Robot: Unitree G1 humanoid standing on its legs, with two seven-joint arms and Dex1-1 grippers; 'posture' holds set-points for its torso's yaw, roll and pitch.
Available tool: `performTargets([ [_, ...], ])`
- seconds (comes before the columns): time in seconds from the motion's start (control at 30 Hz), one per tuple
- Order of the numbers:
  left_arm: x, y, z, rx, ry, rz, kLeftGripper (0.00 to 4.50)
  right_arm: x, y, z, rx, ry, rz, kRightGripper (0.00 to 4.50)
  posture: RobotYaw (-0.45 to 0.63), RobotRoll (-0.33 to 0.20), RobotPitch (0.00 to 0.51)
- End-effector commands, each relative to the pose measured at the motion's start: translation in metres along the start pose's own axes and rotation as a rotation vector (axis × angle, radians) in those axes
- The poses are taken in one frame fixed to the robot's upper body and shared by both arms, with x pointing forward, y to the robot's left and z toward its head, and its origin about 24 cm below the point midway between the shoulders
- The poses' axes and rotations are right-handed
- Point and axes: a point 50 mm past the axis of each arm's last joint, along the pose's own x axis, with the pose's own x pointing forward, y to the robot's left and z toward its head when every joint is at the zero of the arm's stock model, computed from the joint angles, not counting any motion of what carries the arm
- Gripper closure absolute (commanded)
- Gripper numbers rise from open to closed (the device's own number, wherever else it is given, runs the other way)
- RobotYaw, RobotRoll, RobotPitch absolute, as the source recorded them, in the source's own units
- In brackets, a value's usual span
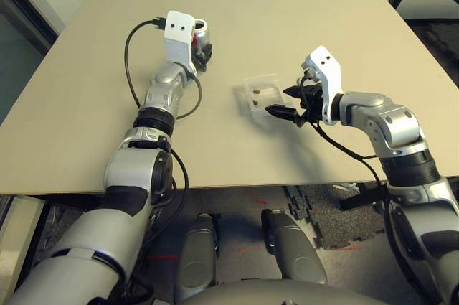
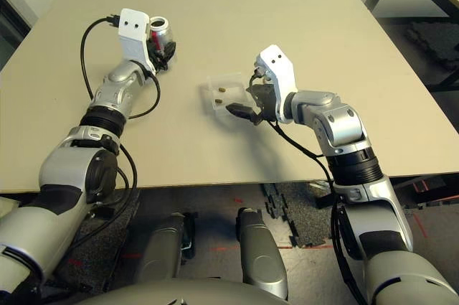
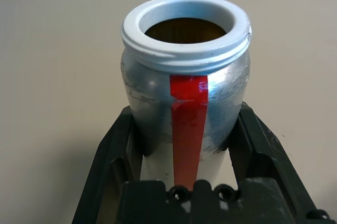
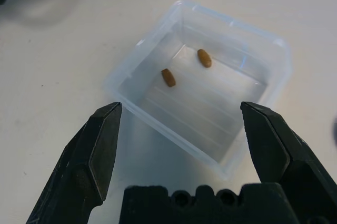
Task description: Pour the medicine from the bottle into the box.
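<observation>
Brown pills [image 4: 168,77] already lie in the box [image 4: 259,96], so set the bottle [image 3: 185,97] upright on the tabletop [image 1: 287,3] before unclamping your left jaws, keeping the right jaws apart beside the box.

Bottle [image 3: 184,97]: brushed silver metal-look body, faintly scuffed, glossy red tape strip, smooth white plastic rim; box [image 4: 202,84]: clear, glossy thin plastic; pills [image 4: 168,77]: matt brown; table [image 1: 287,3]: smooth matt beige surface; gripper fingers [image 4: 102,145]: matt black plastic.
</observation>
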Motion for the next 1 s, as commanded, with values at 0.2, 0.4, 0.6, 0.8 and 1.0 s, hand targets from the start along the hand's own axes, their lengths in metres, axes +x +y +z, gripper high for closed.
performTargets([
  [0.2,-0.007,-0.001,-0.027,-0.029,0.063,0.011,2.05,-0.003,-0.001,0.004,-0.012,-0.027,0.001,0.00,-0.07,0.000,0.161],
  [0.4,-0.009,-0.001,-0.035,-0.033,0.081,0.014,2.05,-0.004,-0.001,0.005,-0.014,-0.031,-0.003,0.00,-0.07,0.000,0.157],
  [0.6,-0.009,0.000,-0.034,-0.025,0.078,0.018,0.99,-0.004,-0.002,0.007,-0.018,-0.039,-0.007,0.00,-0.07,0.000,0.155],
  [0.8,-0.009,-0.001,-0.030,-0.016,0.044,0.003,0.03,-0.004,-0.003,0.008,-0.020,-0.046,-0.011,0.00,-0.07,0.000,0.152],
  [1.0,-0.008,-0.003,-0.027,-0.015,0.023,-0.008,0.03,-0.005,-0.004,0.009,-0.023,-0.052,-0.016,0.00,-0.07,0.000,0.148],
])
